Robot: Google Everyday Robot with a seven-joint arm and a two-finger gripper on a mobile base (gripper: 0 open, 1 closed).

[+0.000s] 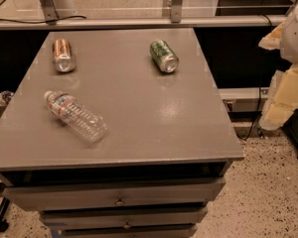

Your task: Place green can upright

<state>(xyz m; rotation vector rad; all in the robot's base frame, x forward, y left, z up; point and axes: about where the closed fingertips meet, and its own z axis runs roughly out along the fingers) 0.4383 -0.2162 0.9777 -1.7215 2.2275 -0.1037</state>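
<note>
Camera view shows the green can (164,56) lying on its side at the far right of the grey tabletop (154,123), its silver end turned to the near side; the light markings on its label I cannot read. At far left a copper-orange can (63,55) also lies on its side, and at near left a clear plastic bottle (75,116) with an unreadable label band. The cream-coloured gripper (285,95) is at the right edge, off the tabletop; whether it is wide or narrow I cannot tell.
</note>
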